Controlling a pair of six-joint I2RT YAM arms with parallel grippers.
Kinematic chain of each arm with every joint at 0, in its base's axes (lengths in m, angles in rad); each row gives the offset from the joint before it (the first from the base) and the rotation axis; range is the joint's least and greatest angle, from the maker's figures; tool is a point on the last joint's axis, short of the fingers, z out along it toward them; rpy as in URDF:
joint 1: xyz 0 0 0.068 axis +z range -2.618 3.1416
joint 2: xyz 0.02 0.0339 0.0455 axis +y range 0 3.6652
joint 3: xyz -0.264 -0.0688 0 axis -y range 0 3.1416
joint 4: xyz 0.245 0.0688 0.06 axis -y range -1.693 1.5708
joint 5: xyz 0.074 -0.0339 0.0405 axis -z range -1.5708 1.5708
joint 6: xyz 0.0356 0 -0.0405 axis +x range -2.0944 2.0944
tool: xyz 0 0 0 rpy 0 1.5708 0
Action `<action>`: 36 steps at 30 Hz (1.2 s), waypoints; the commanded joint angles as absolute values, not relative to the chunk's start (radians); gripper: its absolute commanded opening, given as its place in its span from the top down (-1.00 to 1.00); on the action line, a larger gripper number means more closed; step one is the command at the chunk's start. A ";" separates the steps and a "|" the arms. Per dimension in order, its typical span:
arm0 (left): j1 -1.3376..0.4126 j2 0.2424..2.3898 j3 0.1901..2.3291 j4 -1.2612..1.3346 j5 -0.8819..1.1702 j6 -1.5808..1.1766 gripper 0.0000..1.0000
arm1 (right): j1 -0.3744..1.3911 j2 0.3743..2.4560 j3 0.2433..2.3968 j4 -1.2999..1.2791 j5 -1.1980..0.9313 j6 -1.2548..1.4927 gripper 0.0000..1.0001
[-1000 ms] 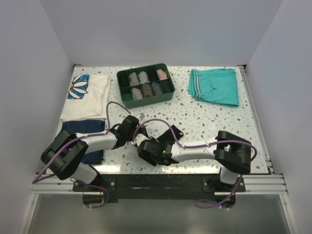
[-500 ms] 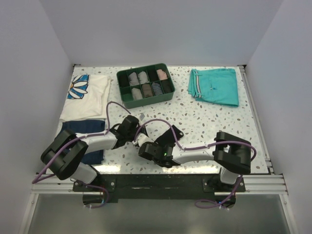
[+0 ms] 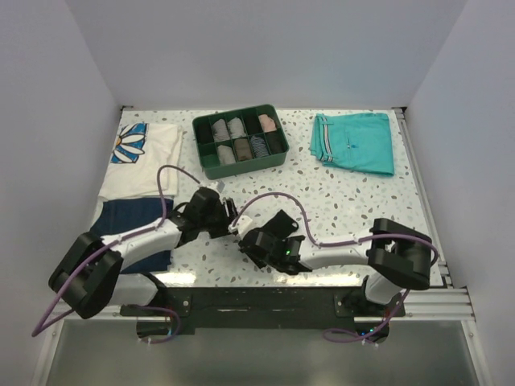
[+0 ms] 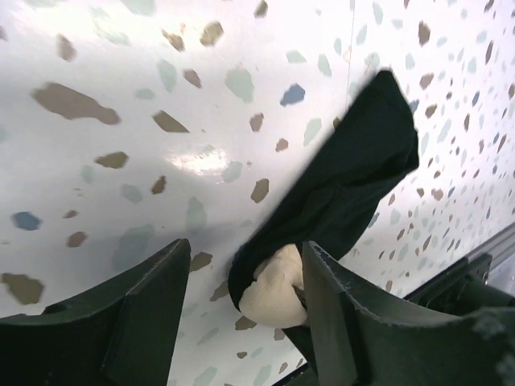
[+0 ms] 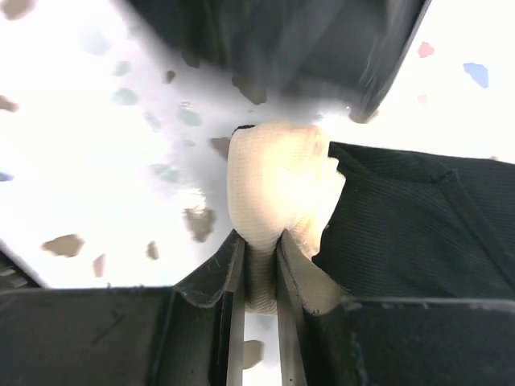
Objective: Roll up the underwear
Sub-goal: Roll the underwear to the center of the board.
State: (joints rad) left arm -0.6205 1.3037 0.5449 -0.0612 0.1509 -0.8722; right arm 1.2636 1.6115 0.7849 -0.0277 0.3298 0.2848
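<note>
The underwear (image 4: 354, 177) is a bunched strip of black fabric with a beige lining (image 4: 275, 296) at its near end, lying on the speckled table. My left gripper (image 4: 245, 310) is open, and the beige end sits between its fingers, against the right one. My right gripper (image 5: 259, 241) is shut on a fold of the beige lining (image 5: 278, 181), with black fabric (image 5: 410, 229) to its right. In the top view both grippers meet near the table's front middle, left (image 3: 228, 219) and right (image 3: 248, 240), and the arms hide part of the underwear.
A green divided tray (image 3: 239, 166) with several small rolls stands at the back middle. Teal shorts (image 3: 354, 143) lie at the back right. A white daisy-print shirt (image 3: 145, 157) and a navy folded garment (image 3: 133, 211) lie at the left.
My left gripper has opened and let go of the fabric. My right gripper has shut on the beige lining. The left arm's elbow swung toward the near left.
</note>
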 commanded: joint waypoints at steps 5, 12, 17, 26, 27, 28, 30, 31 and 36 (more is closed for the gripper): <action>-0.551 1.157 0.508 -0.121 0.067 -0.865 -0.28 | 1.109 1.503 0.576 0.195 -0.081 0.458 0.88; -0.551 1.140 0.440 -0.043 0.138 -0.830 -0.28 | 0.942 1.486 0.541 0.282 -0.333 0.515 0.87; -0.551 1.118 0.405 0.055 0.198 -0.793 -0.28 | 0.823 1.544 0.514 0.397 -0.523 0.607 0.89; -0.552 1.126 0.394 0.164 0.330 -0.765 -0.31 | 0.701 1.733 0.436 0.718 -0.718 0.831 0.95; -0.554 1.127 0.393 0.179 0.339 -0.762 -0.31 | 0.693 1.744 0.414 0.779 -0.722 0.869 0.95; -0.557 1.131 0.388 0.187 0.348 -0.762 -0.31 | 0.677 1.753 0.408 0.797 -0.723 0.890 0.95; -0.563 1.138 0.390 0.184 0.356 -0.764 -0.32 | 0.669 1.782 0.390 0.866 -0.733 0.935 0.96; -0.566 1.150 0.393 0.183 0.359 -0.765 -0.33 | 0.663 1.789 0.384 0.886 -0.732 0.949 0.96; -0.600 1.212 0.405 0.172 0.368 -0.804 -0.36 | 0.653 1.844 0.338 1.061 -0.715 1.035 0.98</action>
